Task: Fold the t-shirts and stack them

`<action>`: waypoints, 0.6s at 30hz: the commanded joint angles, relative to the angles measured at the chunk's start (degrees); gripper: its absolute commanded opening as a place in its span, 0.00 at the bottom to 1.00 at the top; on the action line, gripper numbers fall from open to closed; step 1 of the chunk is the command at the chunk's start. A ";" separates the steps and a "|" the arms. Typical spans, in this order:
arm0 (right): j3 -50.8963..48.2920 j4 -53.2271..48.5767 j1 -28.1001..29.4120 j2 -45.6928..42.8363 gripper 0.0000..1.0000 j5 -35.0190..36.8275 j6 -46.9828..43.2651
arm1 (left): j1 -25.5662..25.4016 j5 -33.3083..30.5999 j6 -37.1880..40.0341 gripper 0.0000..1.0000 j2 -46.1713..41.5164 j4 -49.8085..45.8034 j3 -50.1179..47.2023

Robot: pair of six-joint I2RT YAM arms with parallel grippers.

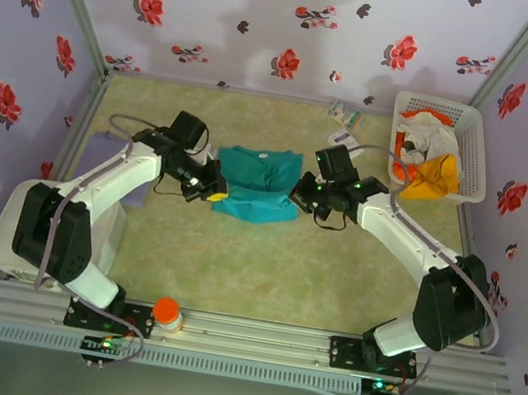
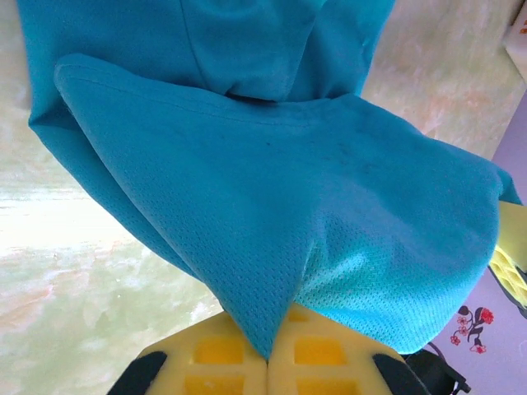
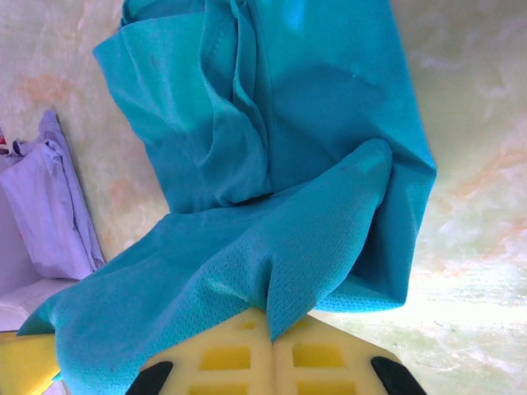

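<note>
1. Teal t-shirt (image 1: pixel 259 185) is recorded lying partly folded on the green marbled table (image 1: pixel 262 268), directly between the two arms in the top view.
2. Left gripper (image 2: pixel 269 352) is positioned at the teal t-shirt's left edge. Its yellow fingers (image 2: pixel 218 362) are pressed together on a fold of the mesh cloth, which is drawn up off the table into a peaked ridge.
3. Right gripper (image 3: pixel 272 333) is positioned at the teal t-shirt's right edge. Its yellow fingers (image 3: pixel 321 358) are likewise closed, with a pinch of teal fabric caught in the seam between them.
4. Cloth beyond each pinch is seen doubled over the rest of the teal t-shirt. Loose folds are bunched along the middle in the right wrist view.
5. Pale purple t-shirt (image 3: pixel 49 206) is noted folded on the table just left of the teal t-shirt. Whether the two touch cannot be told.
6. White lattice basket (image 1: pixel 476 157) is set well apart from the teal t-shirt, behind it and to its right. An orange garment (image 1: pixel 432 177) and a white garment (image 1: pixel 432 139) are heaped inside.
7. Small packets (image 1: pixel 345 116) are noted behind the teal t-shirt and to its right.
8. Orange-capped container (image 1: pixel 167 313) is seen upright well in front of the teal t-shirt and to its left.
</note>
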 commanded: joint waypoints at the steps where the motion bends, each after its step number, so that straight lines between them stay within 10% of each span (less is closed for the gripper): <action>1: 3.61 0.63 -1.28 1.83 0.00 -1.98 -2.07 | 1.22 1.41 2.58 0.00 2.01 -2.17 3.37; 18: -1.32 -0.81 0.05 -2.42 0.00 -4.25 -2.05 | 1.11 3.10 -1.42 0.00 -6.44 2.57 -7.87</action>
